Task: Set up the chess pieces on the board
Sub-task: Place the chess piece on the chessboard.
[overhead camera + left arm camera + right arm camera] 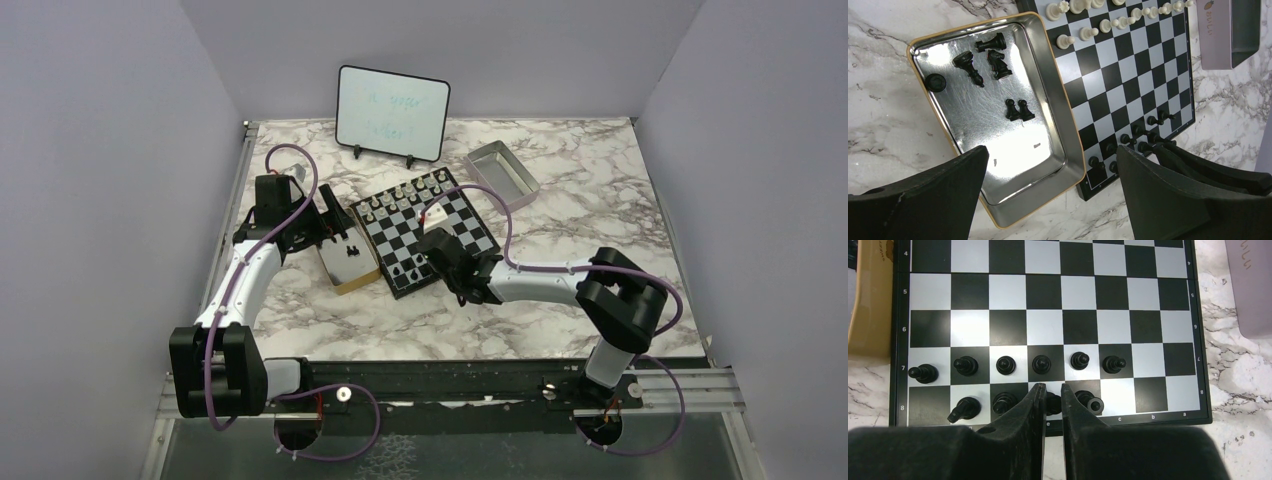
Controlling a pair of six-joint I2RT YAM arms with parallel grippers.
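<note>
Tiny black chess pieces (1041, 363): six glossy pawns in a row on rank 7 of flat black-and-white checked board w/ black rim (1158, 418), more on rank 8. R gripper (1052, 388), jaws nearly together, pinches one black piece (1051, 403) there. Others lie loose in shiny brushed-metal rectangular tin (998, 145) w/ rounded corners, beside board. L gripper (1048, 192) spread wide above tin, holding nothing.

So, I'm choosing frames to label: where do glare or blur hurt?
Left wrist: glare whitens the tin, its pieces are clear; left fingers blurred. Right wrist: board sharp, soft right fingers half hide a black piece. Top: whiteboard writing faint, unreadable.
</note>
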